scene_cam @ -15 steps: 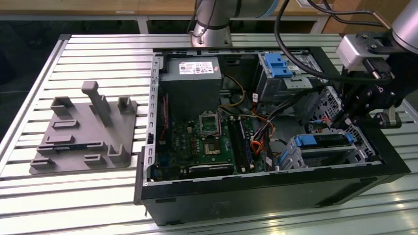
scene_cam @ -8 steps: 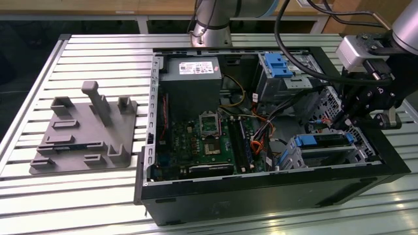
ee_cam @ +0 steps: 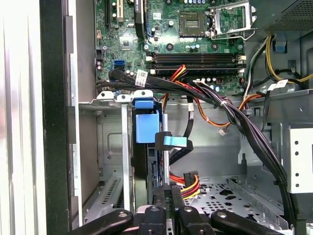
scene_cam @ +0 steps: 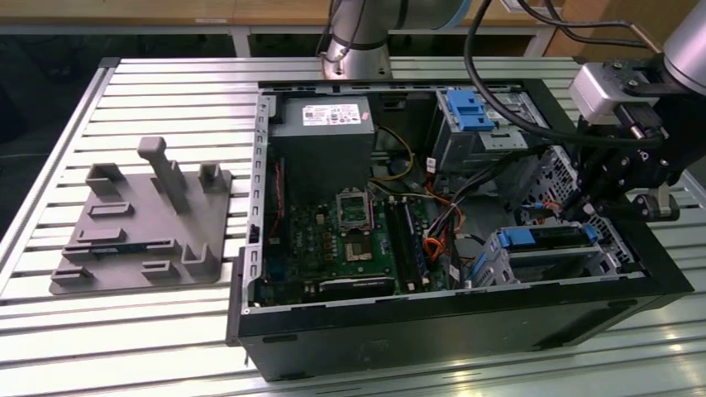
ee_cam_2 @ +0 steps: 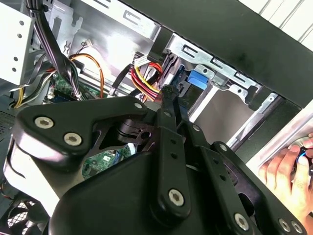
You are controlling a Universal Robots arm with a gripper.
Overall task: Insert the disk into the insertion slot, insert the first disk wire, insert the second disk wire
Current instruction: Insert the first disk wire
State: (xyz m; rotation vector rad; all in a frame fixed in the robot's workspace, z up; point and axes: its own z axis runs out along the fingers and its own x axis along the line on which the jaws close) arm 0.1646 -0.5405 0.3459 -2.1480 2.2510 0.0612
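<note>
Judging from how things lie, the first step is taken as done: the disk, a flat drive framed in a bright blue plastic caddy, is seen seated edge-on inside the insertion slot. The slot is a boxy cage of silver sheet metal with punched, slotted walls, set in the open computer case toward the exterior view's right. The wire stage is judged to be in hand. The gripper is positioned at about the height of the case's open top, near the disk's end, with its black, bolted fingers drawn together to a thin gap. Whether a connector is pinched between them cannot be determined. A bundle of red, yellow and black power wires is routed to a point close beside the fingertips, and a flat black cable with a glossy blue tab is looped just beside the caddy. For a wire to be seated, its plug must be squared to the port on the disk's edge and pressed straight, since the limp leads offer no stiffness. A person's hand is seen outside the case wall.
</note>
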